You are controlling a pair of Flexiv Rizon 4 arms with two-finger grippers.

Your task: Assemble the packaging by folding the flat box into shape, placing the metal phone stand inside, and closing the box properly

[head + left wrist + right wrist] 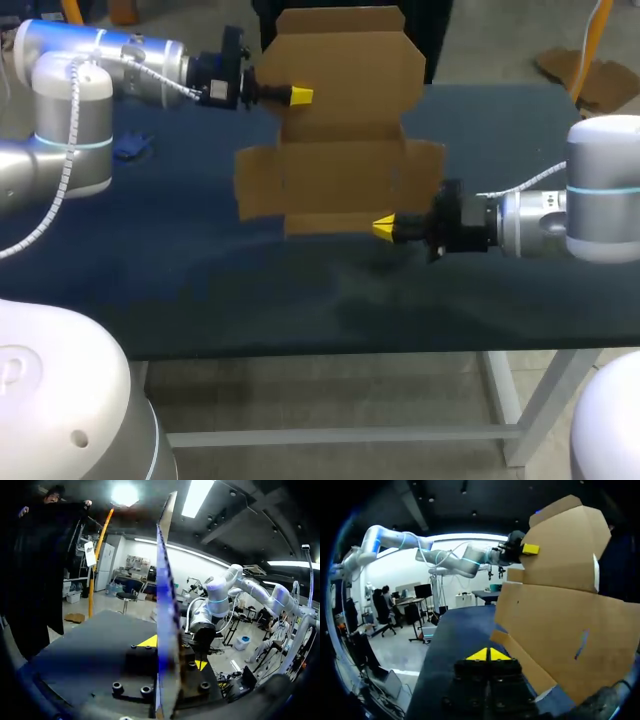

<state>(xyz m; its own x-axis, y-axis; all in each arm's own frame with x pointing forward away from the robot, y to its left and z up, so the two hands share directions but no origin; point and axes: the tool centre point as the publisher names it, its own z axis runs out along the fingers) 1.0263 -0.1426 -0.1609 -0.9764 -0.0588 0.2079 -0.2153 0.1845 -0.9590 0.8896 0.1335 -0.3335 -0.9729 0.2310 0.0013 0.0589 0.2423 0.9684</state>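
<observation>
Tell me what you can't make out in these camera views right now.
- The metal phone stand: in no view; possibly behind the flat box, cannot tell.
- Head view, left pincer: one finger hidden behind the box.
- Head view, right pincer: overlaps the box's lower edge; contact unclear.
- Head view, small blue thing on the table: too blurred to identify.
- Left wrist view: box edge-on, its faces hidden.

Dark blue table (pixel 200 290), small blue object (pixel 131 147) near its left edge.

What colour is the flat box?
The box is plain brown cardboard, clearest in the head view.
</observation>
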